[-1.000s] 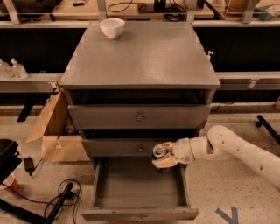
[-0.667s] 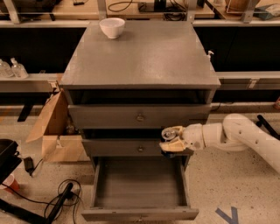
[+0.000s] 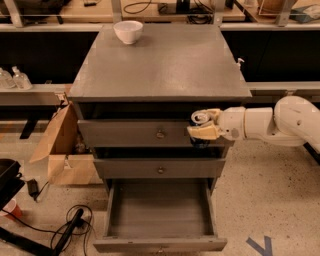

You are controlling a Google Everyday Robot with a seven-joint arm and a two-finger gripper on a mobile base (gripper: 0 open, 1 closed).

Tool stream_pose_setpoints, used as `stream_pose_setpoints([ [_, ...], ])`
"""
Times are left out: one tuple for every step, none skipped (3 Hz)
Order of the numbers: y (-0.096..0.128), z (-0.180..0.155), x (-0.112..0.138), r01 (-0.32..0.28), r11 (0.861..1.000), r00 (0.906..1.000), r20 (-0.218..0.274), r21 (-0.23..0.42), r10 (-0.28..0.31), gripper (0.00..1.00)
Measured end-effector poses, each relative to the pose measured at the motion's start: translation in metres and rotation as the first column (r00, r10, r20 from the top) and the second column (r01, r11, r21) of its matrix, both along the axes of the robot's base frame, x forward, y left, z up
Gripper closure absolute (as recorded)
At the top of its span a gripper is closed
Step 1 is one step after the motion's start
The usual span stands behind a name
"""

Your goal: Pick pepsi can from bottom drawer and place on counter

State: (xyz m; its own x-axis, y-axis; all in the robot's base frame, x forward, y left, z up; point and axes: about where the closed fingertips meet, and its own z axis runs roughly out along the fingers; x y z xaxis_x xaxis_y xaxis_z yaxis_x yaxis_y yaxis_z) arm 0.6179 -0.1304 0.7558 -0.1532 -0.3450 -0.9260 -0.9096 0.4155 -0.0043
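Note:
My gripper (image 3: 204,126) is shut on the pepsi can (image 3: 200,119), whose silver top shows between the cream fingers. It hangs in front of the top drawer's right end, just below the counter's front edge. The white arm reaches in from the right. The bottom drawer (image 3: 159,244) is pulled open and its inside shows nothing in it. The counter (image 3: 165,65) is the flat grey top of the cabinet.
A white bowl (image 3: 128,31) stands at the counter's back left. A cardboard box (image 3: 62,150) sits on the floor left of the cabinet, with cables (image 3: 60,232) in front. A wooden workbench (image 3: 165,10) runs behind. Bottles (image 3: 12,77) stand on a left shelf.
My gripper has risen with the can from in front of the middle drawer to the top drawer's height, moving a little right.

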Motion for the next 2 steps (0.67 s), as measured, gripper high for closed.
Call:
stream_pose_setpoints([
  [0.001,0.004,0.000,0.001,1.000,1.0000,0.005,-0.003,-0.001,1.00],
  [0.001,0.035,0.000,0.027,0.999,0.9995,0.014,0.020,-0.028,1.00],
])
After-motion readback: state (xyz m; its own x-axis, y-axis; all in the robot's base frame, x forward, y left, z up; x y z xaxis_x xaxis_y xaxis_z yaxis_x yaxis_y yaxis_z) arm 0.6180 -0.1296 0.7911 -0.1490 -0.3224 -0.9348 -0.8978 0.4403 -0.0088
